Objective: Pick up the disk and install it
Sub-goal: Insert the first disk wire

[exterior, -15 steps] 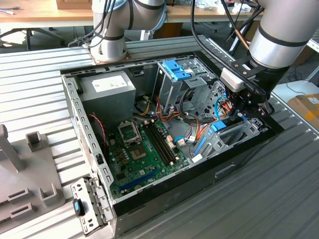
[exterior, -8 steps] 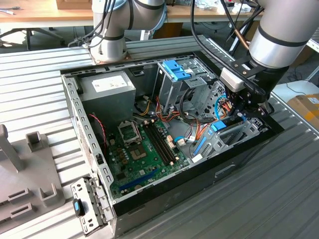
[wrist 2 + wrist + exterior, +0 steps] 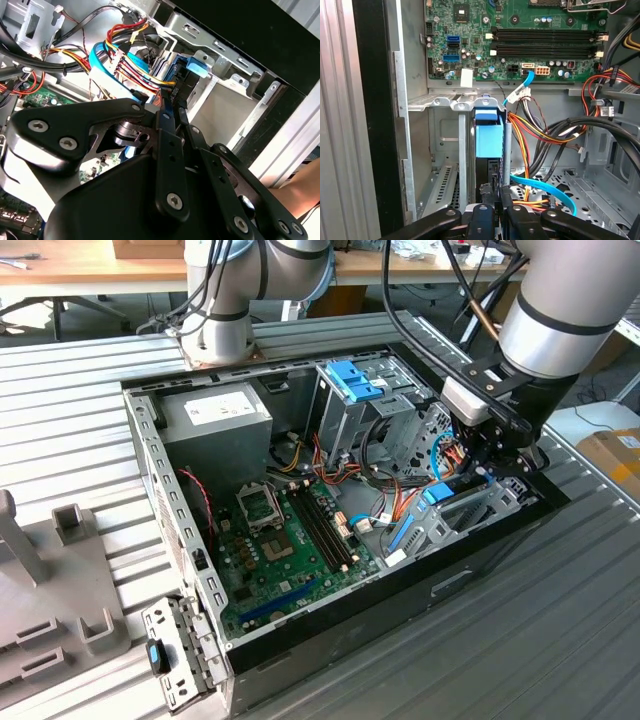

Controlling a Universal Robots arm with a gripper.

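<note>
Inside the open computer case (image 3: 170, 500), the gripper (image 3: 492, 202) pinches the disk (image 3: 489, 140) on edge, standing upright in the metal drive cage (image 3: 445, 150) beside the motherboard (image 3: 520, 30).

No text can be read: the white label (image 3: 222, 410) on the grey power supply (image 3: 215, 435) carries print too small to read.
</note>
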